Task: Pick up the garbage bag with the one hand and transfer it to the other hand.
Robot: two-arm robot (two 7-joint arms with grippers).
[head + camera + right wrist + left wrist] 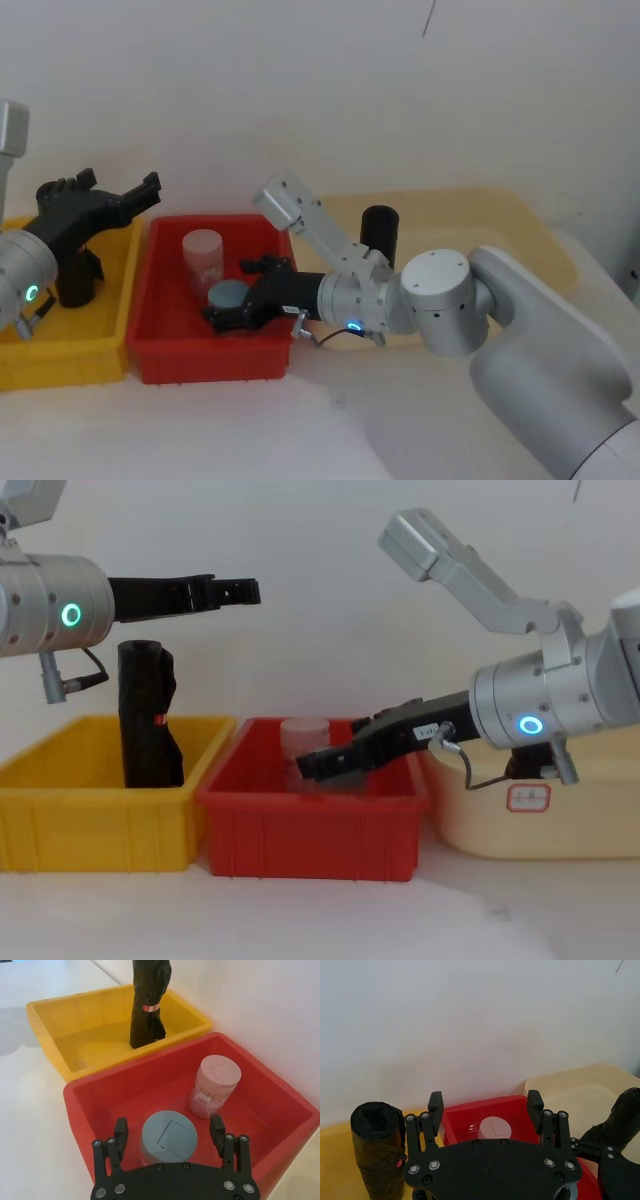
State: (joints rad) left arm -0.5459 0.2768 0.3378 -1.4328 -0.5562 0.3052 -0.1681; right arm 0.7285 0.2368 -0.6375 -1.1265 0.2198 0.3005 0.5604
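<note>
Left gripper [236, 588] hovers open at upper left. I see the bag [380, 233] upright in the tub [520, 215], centre-right, well to its right; the right gripper [218, 318], open in the red bin [210, 358], is nearer.

2 silver arms, green and blue rings, black screw-studded hands [169, 1132].

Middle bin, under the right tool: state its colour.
Red; the middle bin shows best in the right wrist view, below the open right tool.
</note>
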